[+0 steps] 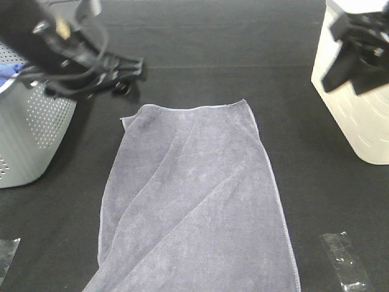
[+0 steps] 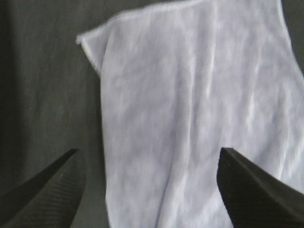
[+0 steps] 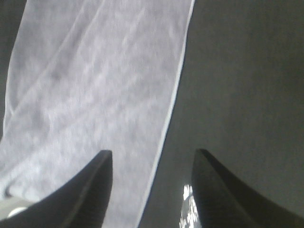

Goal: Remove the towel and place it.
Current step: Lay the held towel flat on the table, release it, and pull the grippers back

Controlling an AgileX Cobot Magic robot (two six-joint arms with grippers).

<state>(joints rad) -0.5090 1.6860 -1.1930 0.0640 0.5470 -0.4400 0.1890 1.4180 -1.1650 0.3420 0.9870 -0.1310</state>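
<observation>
1. Left edge of the tabletop point(image 1: 243, 48): a grey perforated basket point(image 1: 30, 134) stands here. A blue cloth point(image 1: 7, 72) shows inside it. The towel point(image 1: 194, 201) is not in the basket.

2. Left gripper point(image 2: 149, 154): it hangs above the tabletop between the basket and the towel's far left corner. The jaws stand wide apart with nothing between them.

3. Centre of the tabletop: the towel lies spread out and lengthwise, from mid-table to the near edge, where it runs out of the high view. Shallow creases cross it and the far left corner is slightly rumpled.

4. Right gripper point(image 3: 153, 154): it is raised near the far right corner, in front of a cream container point(image 1: 358, 134). The jaws are spread and empty.

5. Status: we judge neither step complete, with the towel still spread on the tabletop, touched by neither gripper. We see grasping the towel, removing it and placing it as left to do.
</observation>
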